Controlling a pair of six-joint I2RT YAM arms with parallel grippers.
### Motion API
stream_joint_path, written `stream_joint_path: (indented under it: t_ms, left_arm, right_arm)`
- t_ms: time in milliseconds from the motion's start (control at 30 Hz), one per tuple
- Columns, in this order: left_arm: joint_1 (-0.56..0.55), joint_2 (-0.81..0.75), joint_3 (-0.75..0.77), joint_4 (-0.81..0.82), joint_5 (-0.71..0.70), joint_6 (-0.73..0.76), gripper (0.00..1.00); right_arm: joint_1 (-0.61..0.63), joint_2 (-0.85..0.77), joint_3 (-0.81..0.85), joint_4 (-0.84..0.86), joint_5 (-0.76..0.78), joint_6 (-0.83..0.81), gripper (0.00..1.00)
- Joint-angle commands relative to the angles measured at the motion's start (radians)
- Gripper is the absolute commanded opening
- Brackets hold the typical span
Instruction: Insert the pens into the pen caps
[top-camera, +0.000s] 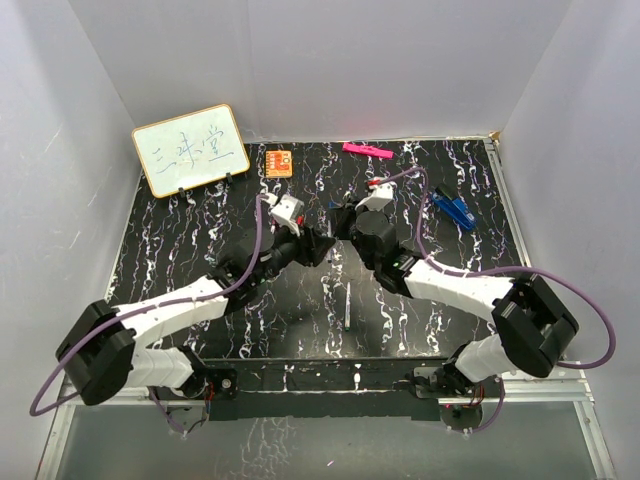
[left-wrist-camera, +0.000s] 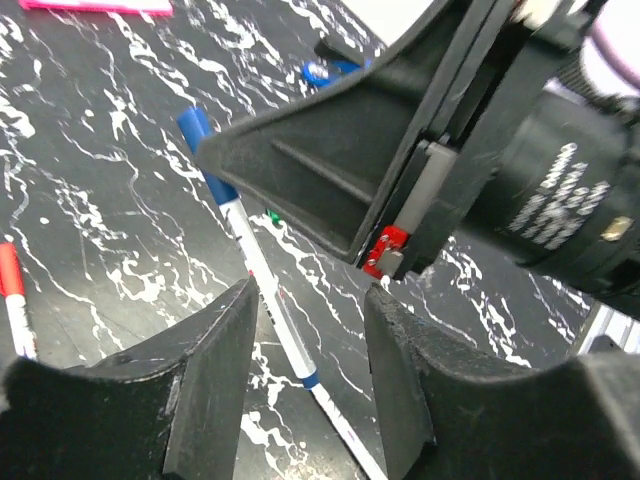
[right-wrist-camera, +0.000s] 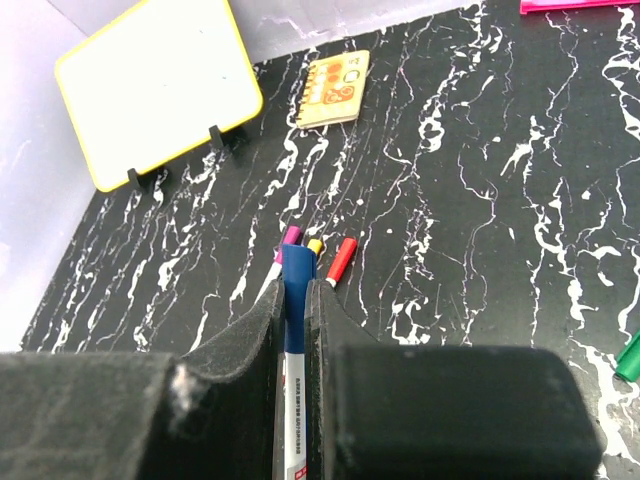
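You had the board (top-camera: 190, 150) at the back left, card (top-camera: 279, 162) just right of it, marker (top-camera: 366, 150) further right by the back wall. Your left gripper (top-camera: 318, 243) and right gripper (top-camera: 340, 222) sat nose to nose over the middle of the table (top-camera: 165, 245). One pen (top-camera: 345, 308) lay alone in front of them, towards the bases.

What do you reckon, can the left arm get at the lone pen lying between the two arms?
Probably yes. The pen lies in the open with nothing over it, and the left tool is open nearby.
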Motion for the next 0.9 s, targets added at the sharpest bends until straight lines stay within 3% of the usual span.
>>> stream_joint_path:
  t_ms: [0, 333, 400, 533, 600, 767, 867]
  left_arm:
    - [0.003, 0.067, 0.039, 0.026, 0.098, -0.035, 0.46]
    - [0.003, 0.130, 0.058, 0.051, 0.100, -0.037, 0.41]
    - [0.003, 0.156, 0.061, 0.052, 0.087, -0.033, 0.34]
    - [0.003, 0.169, 0.098, -0.016, 0.048, -0.017, 0.00]
    - [0.003, 0.177, 0.128, -0.081, 0.012, -0.006, 0.00]
    - [0.004, 0.162, 0.150, -0.176, -0.074, 0.049, 0.00]
    - [0.012, 0.175, 0.190, -0.280, -0.127, 0.072, 0.00]
  right_arm:
    - [-0.001, -0.051, -0.038, 0.157, -0.022, 0.021, 0.00]
    - [-0.002, -0.071, -0.057, 0.181, -0.072, 0.041, 0.00]
    - [-0.002, -0.070, -0.062, 0.181, -0.081, 0.043, 0.00]
    - [-0.001, -0.068, -0.073, 0.172, -0.068, 0.029, 0.00]
    - [-0.002, -0.069, -0.076, 0.160, -0.048, 0.020, 0.00]
    - [-0.002, -0.100, -0.081, 0.136, 0.033, -0.031, 0.28]
    - [-0.002, -0.137, -0.092, 0.135, 0.112, -0.071, 0.60]
